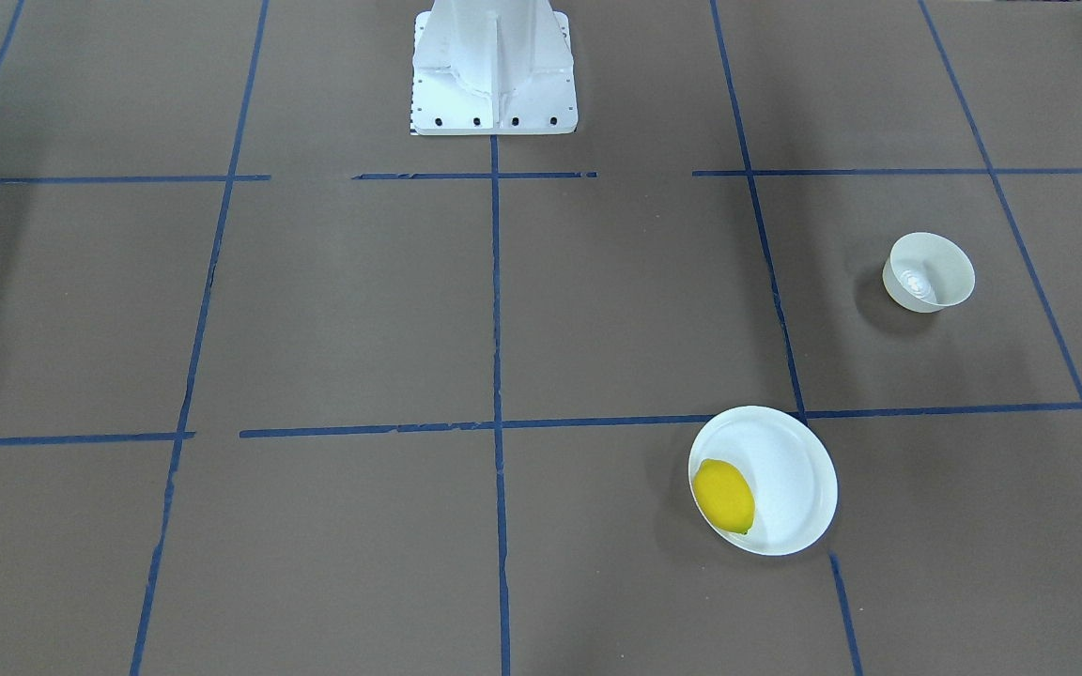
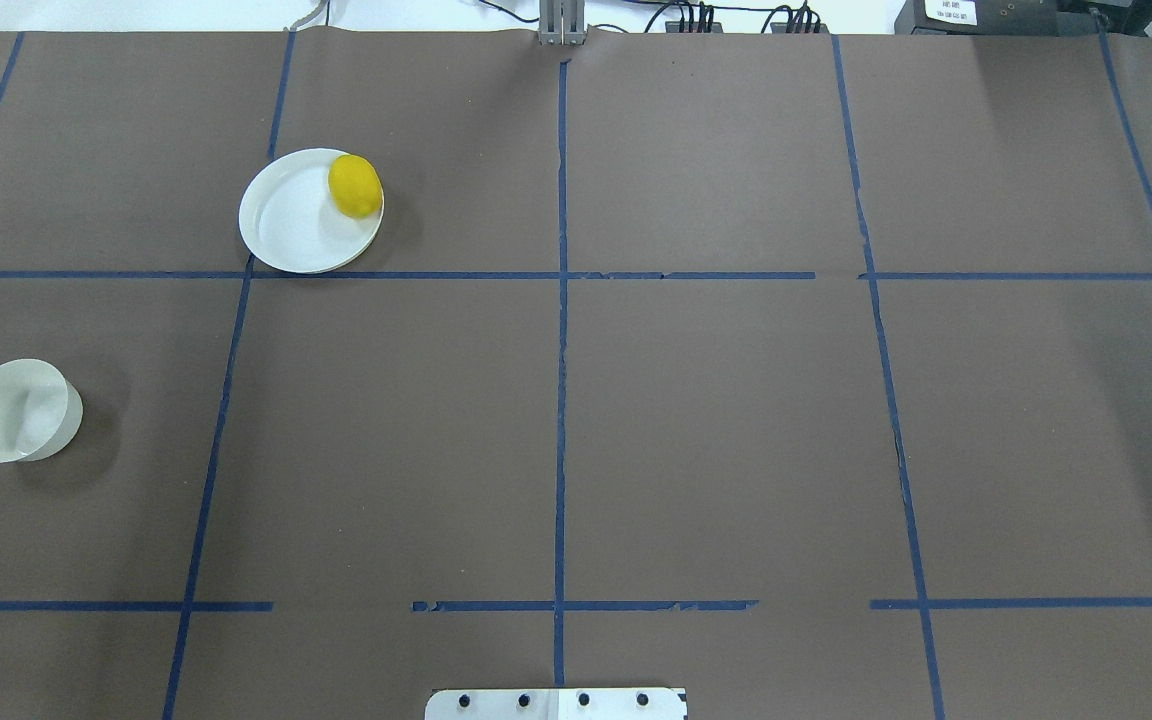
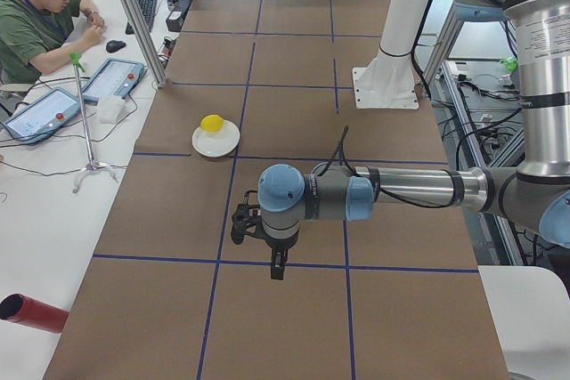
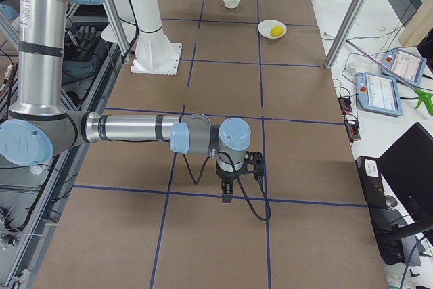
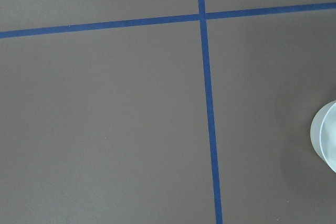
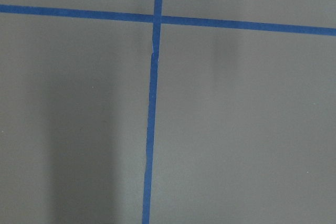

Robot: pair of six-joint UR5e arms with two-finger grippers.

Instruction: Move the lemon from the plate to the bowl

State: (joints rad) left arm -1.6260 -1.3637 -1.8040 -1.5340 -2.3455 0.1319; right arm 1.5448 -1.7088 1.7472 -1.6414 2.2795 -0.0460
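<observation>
The yellow lemon [image 2: 355, 186] lies on the right rim side of the flat white plate [image 2: 291, 220], at the far left of the table. The small deep white bowl [image 2: 18, 410] stands empty nearer the robot, at the left edge. The front view shows the lemon [image 1: 724, 496], the plate [image 1: 790, 479] and the bowl [image 1: 928, 272]. The bowl's edge shows in the left wrist view [image 5: 328, 140]. My left gripper [image 3: 278, 269] hangs above the table, far from the plate. My right gripper [image 4: 226, 194] hangs over the other end. I cannot tell whether either is open or shut.
Blue tape lines divide the brown table cover. The robot's white base [image 1: 494, 70] stands at the table's middle edge. An operator [image 3: 40, 20] sits at a side desk with tablets. A red cylinder [image 3: 31, 311] lies off the table's end.
</observation>
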